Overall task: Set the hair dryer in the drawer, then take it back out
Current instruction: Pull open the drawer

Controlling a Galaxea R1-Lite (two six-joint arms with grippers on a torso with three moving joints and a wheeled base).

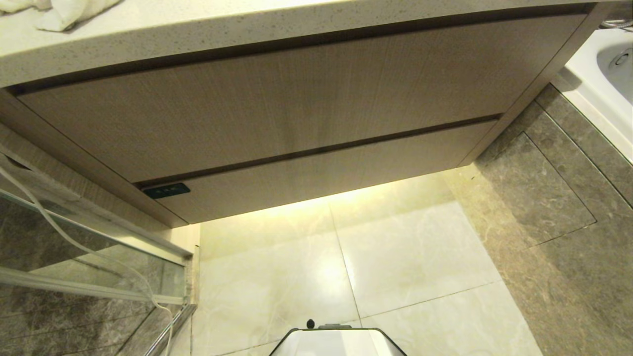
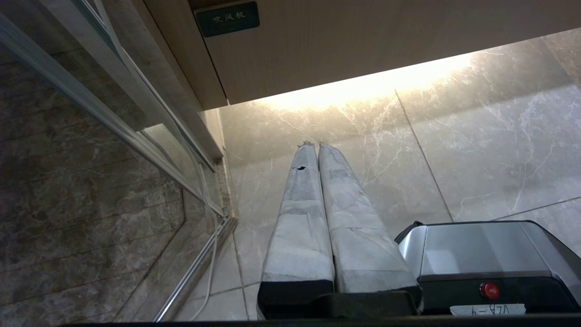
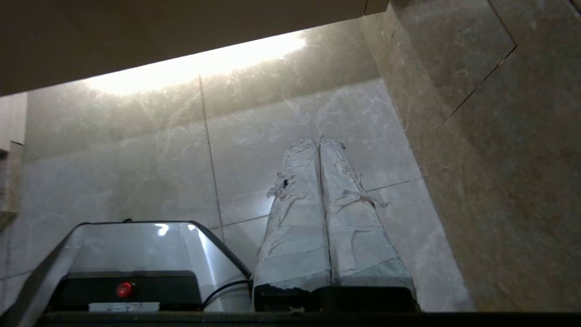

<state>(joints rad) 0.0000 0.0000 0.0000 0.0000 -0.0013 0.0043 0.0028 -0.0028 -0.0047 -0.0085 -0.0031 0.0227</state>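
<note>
The drawer (image 1: 321, 180) is seen closed at mid-frame above bare floor (image 1: 405, 267); left gripper (image 2: 316, 145) and right gripper (image 3: 317, 141) are clenched empty.

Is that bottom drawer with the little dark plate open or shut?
Shut. The drawer front sits flush under the taller panel, with only a thin dark seam between them.

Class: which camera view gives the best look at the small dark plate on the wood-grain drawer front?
The left wrist view: the small dark plate sits close enough to show light characters on it. The head view shows it only as a small dark rectangle at the drawer's left end. The right wrist view misses it.
</note>
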